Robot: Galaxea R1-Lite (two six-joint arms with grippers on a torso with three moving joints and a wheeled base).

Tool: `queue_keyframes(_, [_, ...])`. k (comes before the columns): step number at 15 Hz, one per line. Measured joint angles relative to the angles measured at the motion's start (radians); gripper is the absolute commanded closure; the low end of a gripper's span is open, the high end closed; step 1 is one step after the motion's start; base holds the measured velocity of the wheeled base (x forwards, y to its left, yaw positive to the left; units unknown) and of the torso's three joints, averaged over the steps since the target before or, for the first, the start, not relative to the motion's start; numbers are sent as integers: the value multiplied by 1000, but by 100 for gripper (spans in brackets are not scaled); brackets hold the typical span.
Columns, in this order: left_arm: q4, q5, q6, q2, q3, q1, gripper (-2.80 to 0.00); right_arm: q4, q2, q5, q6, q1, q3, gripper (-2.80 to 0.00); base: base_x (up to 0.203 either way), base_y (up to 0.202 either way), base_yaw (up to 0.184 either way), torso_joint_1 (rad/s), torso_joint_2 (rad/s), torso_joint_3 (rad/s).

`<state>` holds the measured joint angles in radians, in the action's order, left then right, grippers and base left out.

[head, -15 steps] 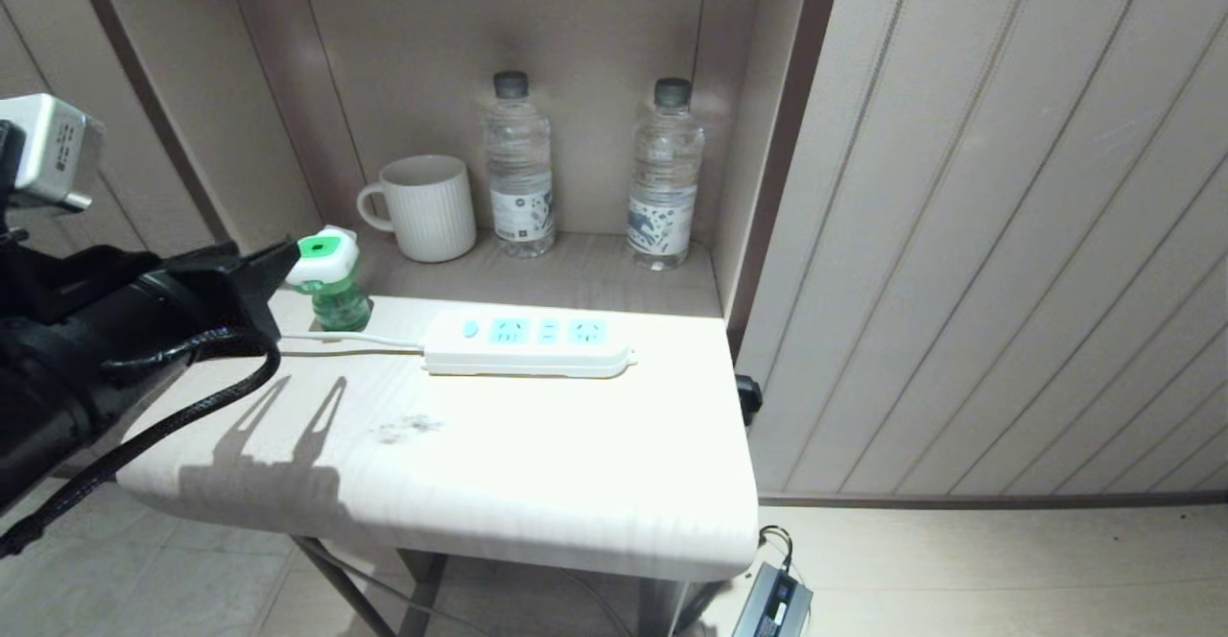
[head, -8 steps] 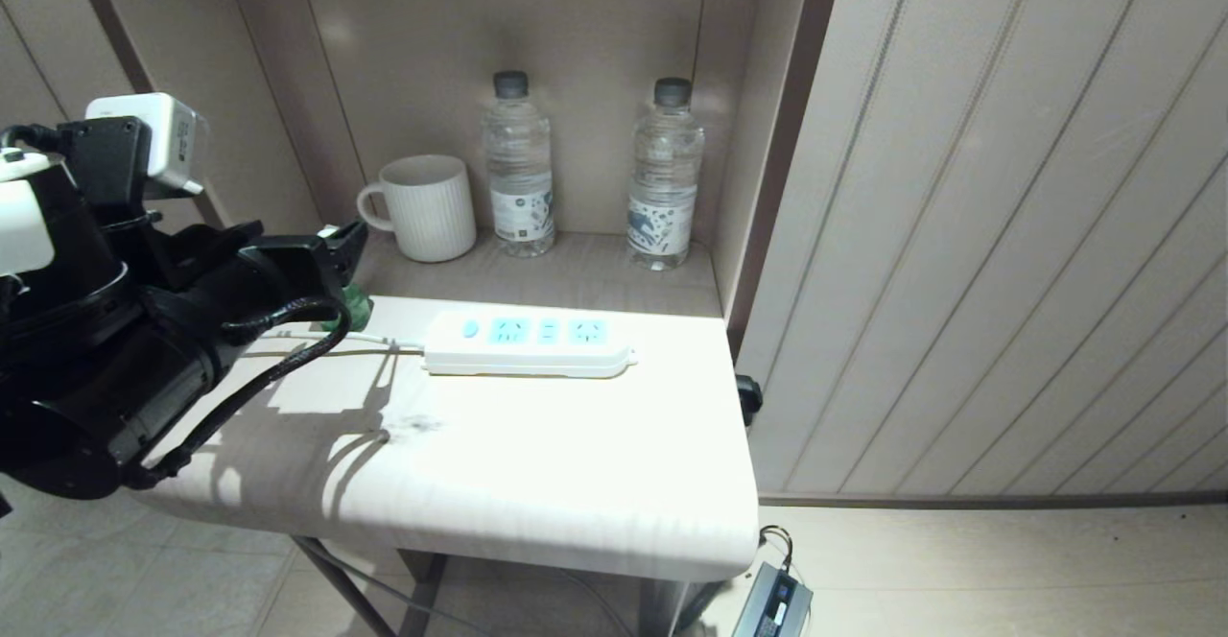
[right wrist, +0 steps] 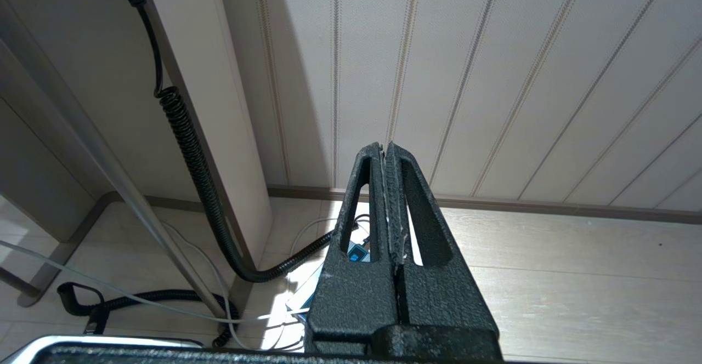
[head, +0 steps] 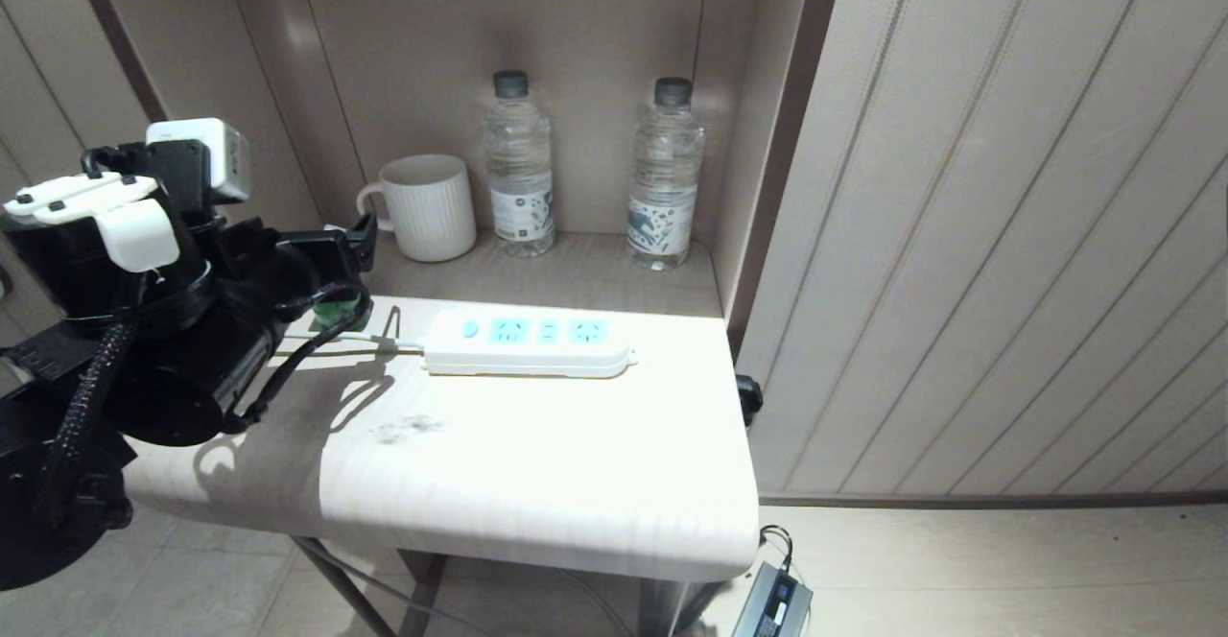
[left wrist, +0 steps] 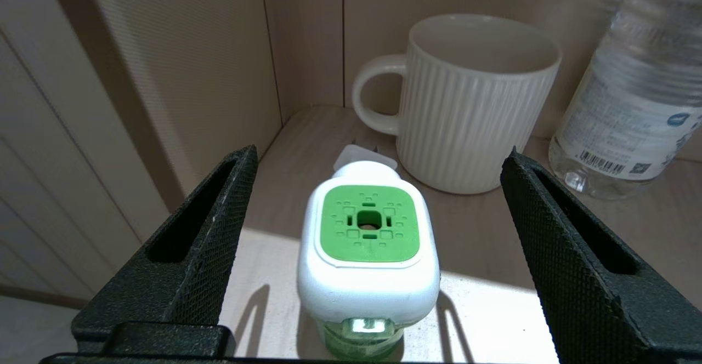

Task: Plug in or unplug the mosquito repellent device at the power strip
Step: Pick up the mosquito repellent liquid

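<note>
Green-capped mosquito repellent device (left wrist: 368, 254) stands unplugged on the table (head: 537, 464), at nine o'clock from the power strip (head: 528, 342), between the left gripper's (left wrist: 378, 210) wide-spread fingers (left wrist: 197, 254), untouched; right gripper (right wrist: 386, 188) pressed closed

The repellent device (left wrist: 368, 254) was smooth glossy plastic, white shell with a green top. The mug (left wrist: 466, 106) looked like ribbed matt ceramic. The gripper fingers (left wrist: 192, 249) had rough, textured black plastic, and the tabletop (head: 537, 464) had a pale wood-grain finish.
</note>
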<state>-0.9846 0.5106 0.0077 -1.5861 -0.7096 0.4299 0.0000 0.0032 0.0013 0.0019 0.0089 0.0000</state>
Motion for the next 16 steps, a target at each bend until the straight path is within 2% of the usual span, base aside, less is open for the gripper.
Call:
queue_keyframes(11, [-43, -11, -2, -106, -30, -23, -280, 0, 0, 0, 0, 0, 0, 0, 0, 0, 0, 0, 0, 0])
queue_keyframes(12, [-50, -11, -2, -111, -31, -30, 0, 0, 0, 0, 0, 0, 0, 0, 0, 0, 0, 0, 0, 0])
queue_keyframes(16, [-61, -12, -2, -117, -30, -44, 0, 0, 0, 0, 0, 0, 0, 0, 0, 0, 0, 0, 0, 0])
